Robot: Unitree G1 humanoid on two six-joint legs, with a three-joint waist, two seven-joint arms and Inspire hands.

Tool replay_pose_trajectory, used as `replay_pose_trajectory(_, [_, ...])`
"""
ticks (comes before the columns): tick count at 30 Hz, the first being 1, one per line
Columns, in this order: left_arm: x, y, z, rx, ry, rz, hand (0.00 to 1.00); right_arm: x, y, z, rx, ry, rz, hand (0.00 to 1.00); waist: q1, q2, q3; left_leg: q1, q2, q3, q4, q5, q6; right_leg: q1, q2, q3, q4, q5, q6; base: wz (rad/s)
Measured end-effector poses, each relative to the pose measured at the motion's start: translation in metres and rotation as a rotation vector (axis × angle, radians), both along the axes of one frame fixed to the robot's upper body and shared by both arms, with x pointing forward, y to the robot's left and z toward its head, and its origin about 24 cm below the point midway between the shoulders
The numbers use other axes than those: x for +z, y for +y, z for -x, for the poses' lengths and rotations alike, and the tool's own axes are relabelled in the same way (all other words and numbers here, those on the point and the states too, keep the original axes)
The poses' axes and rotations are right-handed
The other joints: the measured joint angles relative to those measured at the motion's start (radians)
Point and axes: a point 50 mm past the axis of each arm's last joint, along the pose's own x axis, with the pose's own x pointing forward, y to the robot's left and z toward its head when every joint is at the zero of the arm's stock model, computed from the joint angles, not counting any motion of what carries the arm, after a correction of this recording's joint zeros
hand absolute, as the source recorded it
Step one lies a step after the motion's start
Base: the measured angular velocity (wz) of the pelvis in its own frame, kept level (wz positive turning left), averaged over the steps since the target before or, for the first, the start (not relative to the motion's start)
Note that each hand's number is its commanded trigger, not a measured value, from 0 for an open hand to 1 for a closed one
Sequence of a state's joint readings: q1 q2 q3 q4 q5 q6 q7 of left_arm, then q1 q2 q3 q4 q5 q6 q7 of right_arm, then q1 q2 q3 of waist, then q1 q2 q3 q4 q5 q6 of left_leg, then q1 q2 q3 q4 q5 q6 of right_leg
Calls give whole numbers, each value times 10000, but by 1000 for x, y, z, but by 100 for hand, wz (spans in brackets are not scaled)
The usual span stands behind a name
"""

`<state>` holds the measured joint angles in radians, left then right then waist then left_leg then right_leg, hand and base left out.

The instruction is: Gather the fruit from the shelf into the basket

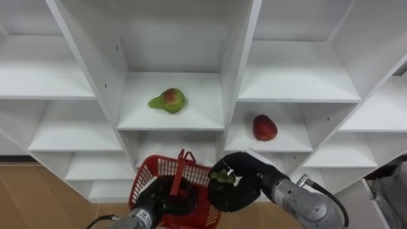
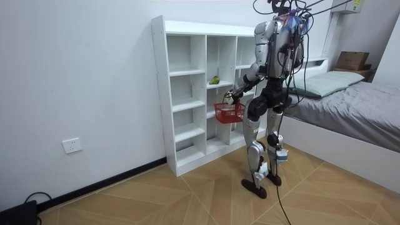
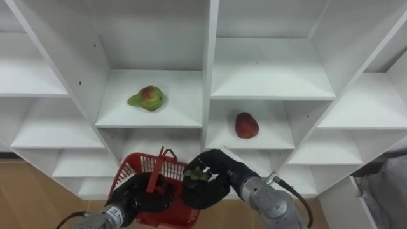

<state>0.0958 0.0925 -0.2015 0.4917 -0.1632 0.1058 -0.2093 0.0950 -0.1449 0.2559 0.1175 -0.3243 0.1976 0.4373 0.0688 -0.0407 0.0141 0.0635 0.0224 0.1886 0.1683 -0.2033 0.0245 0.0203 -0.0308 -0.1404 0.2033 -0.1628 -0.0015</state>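
Observation:
I stand facing a white shelf unit (image 1: 232, 70). On a middle shelf lies a green pear with a red blush (image 1: 168, 100); one compartment to the right and a shelf lower sits a red fruit (image 1: 264, 127). My left hand (image 1: 166, 198) is curled round the handle of a red basket (image 1: 166, 170), held below the pear's shelf. Just right of the basket's rim, my right hand (image 1: 245, 184) is shut on a small bunch of green grapes (image 1: 222, 177). In the room view the basket (image 2: 229, 112) hangs in front of the shelf unit (image 2: 187, 94).
Every other compartment of the shelf unit holds nothing. Wooden floor (image 1: 32, 197) runs below it. A bed (image 2: 350, 106) stands at the room view's right, behind me, and a white wall (image 2: 75, 81) runs at its left.

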Motion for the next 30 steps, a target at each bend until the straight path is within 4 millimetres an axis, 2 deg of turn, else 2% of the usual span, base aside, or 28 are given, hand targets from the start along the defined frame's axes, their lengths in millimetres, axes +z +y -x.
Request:
replay_pose_trajectory(22, [2, -6, 0, -470, -134, -52, 100, -5, -4, -1, -434, -116, 440, 100, -37, 18, -10, -62, -23, -296, 19, 1, 0, 128, -13, -326, -43, -6, 9, 3])
replay_pose_trajectory(30, [5, -10, -1, -737, -278, -58, 100, -7, 3, 1, -266, -461, 998, 100, -49, 32, -21, -57, -21, -334, 39, 4, 0, 155, -17, -313, -18, -6, 9, 1])
